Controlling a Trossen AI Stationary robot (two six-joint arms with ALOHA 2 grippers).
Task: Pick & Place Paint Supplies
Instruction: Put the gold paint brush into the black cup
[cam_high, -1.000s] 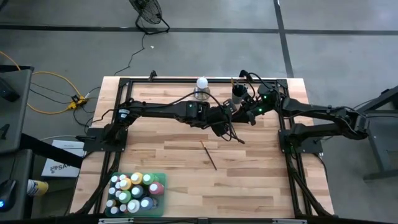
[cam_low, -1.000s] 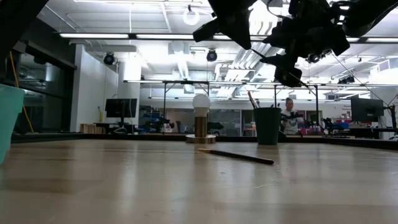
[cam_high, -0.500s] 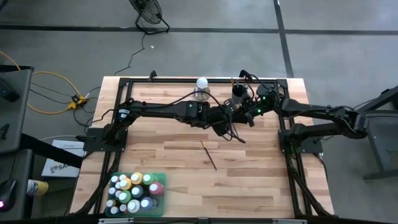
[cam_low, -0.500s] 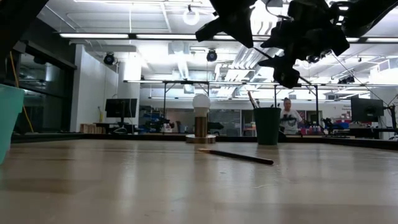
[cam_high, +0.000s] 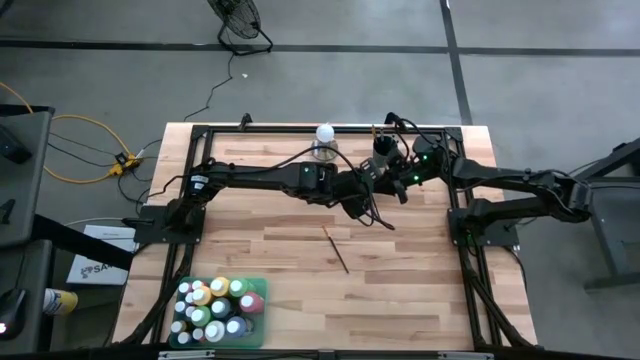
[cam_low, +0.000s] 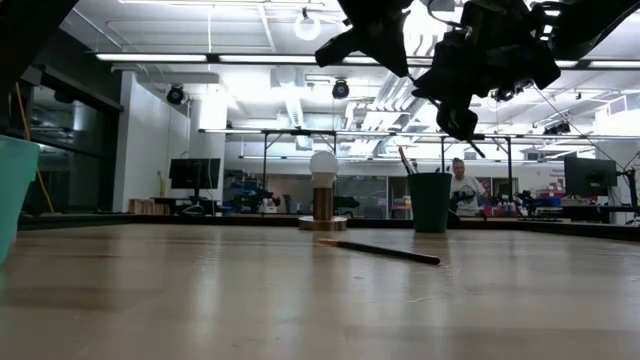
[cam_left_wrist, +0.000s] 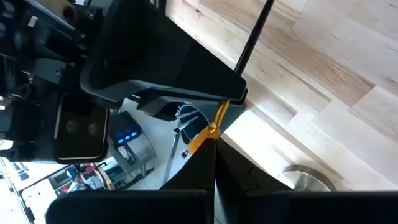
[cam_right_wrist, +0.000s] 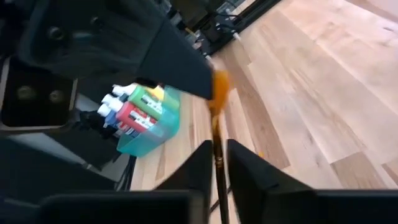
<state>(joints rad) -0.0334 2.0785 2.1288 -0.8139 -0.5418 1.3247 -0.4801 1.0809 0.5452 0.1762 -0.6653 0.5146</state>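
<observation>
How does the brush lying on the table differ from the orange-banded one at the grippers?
The thin dark brush lies flat on the wooden table; the orange-banded brush is in the air. Nothing touches the first; the left gripper is shut on the second, right gripper alongside. Both are slim, pencil-like.

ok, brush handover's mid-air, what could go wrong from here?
1. The left gripper is shut on the brush, and the right gripper sits around the same brush. If the left lets go before the right grip is firm, it may drop onto the table.
2. The grippers are very close, so a small misalignment could knock them together.
3. The dark green cup stands nearby and a swinging handle might tip it.
</observation>
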